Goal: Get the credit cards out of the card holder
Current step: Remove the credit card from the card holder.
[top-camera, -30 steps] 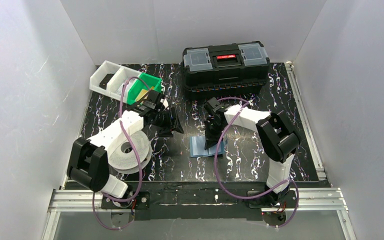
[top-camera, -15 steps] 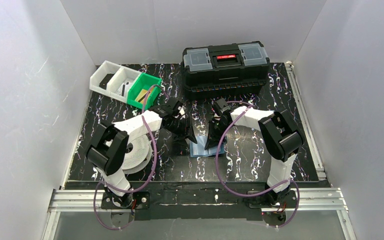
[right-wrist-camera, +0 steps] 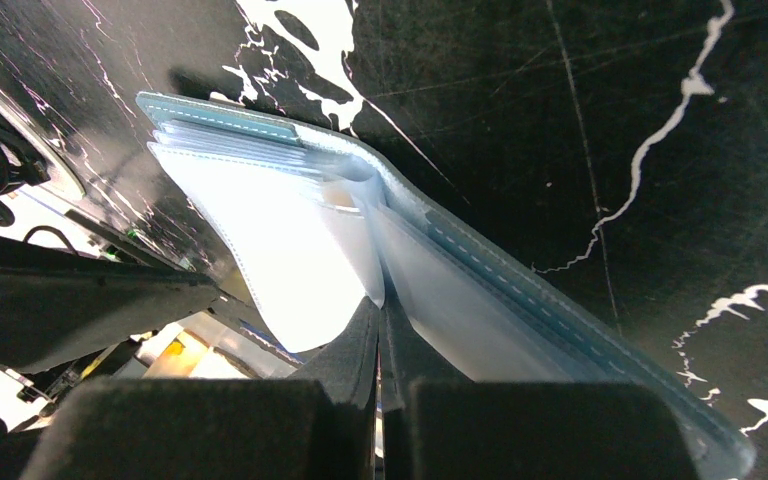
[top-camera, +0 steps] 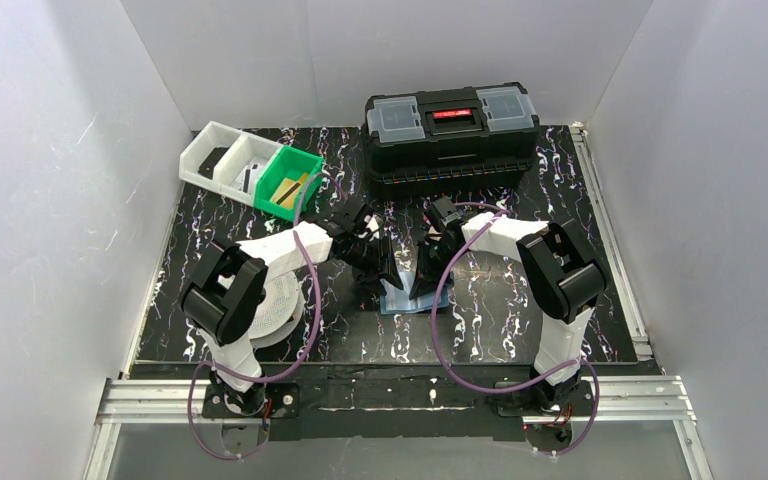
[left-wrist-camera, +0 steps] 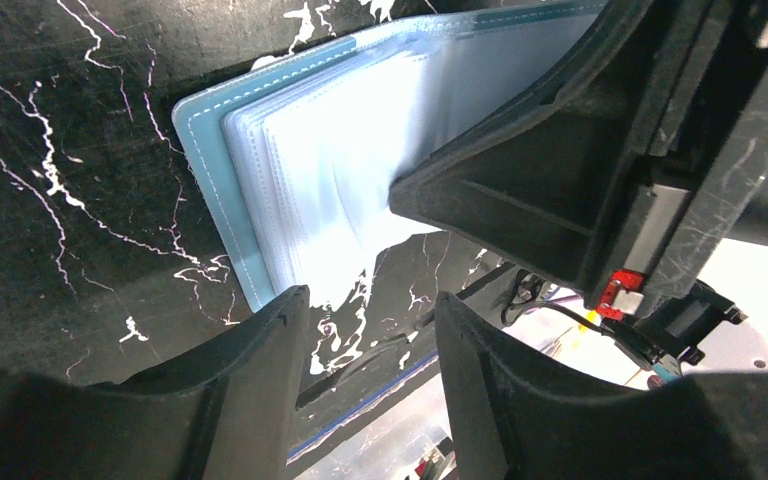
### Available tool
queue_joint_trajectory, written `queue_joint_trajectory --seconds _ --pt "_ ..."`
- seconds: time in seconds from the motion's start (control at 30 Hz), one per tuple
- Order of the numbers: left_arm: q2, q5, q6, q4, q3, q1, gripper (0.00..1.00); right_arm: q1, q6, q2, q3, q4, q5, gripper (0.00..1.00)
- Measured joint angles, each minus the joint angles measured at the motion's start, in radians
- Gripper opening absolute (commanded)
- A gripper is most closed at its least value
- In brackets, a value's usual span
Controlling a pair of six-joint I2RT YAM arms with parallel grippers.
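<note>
1. The bin (top-camera: 290,182) stands well to the left of and behind the holder (top-camera: 415,298). A tan flat piece lies in it, possibly a card, though it is too small to be sure.
2. The left gripper (top-camera: 384,266) hangs just at the holder's left edge. In the left wrist view its jaws (left-wrist-camera: 370,312) stand partly apart, narrow rather than wide. Nothing is between them and they touch nothing.
3. The holder (left-wrist-camera: 222,160) lies open and flat on the table between the two grippers, its long axis running roughly left to right. Its clear sleeves (left-wrist-camera: 320,170) fan up from the pale blue cover, their stacked free edges facing the left gripper. No card shows in any sleeve from these views.
4. The right gripper (top-camera: 423,268) comes down on the holder from its right. In its own view the fingers (right-wrist-camera: 381,318) are pressed tight together. The tip sits in the fold among the sleeves and touches them. Whether one leaf is pinched or only pressed down, I cannot tell.
5. The left arm looks nearer the sleeves' open edges, so reaching in for a card likely falls to it while the right pins the holder.
</note>
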Motion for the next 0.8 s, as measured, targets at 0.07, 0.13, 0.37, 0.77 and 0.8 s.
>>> queue_joint_trajectory --seconds 0.07,0.13,0.37,0.77,0.8 --pt "0.010 0.001 -0.002 0.004 0.000 -0.002 0.47 0.000 0.000 0.000 0.000 0.000 0.000 0.01" --pt "0.021 0.003 -0.003 0.009 0.000 -0.005 0.47 0.000 0.000 0.000 0.000 0.000 0.000 0.01" --pt "0.050 0.008 -0.010 0.032 0.000 -0.013 0.46 0.000 0.000 0.000 0.000 0.000 0.000 0.01" --pt "0.057 0.012 -0.013 0.049 0.000 -0.021 0.43 0.000 0.000 0.000 0.000 0.000 0.000 0.01" --pt "0.060 0.012 -0.014 0.051 0.000 -0.021 0.42 0.000 0.000 0.000 0.000 0.000 0.000 0.01"
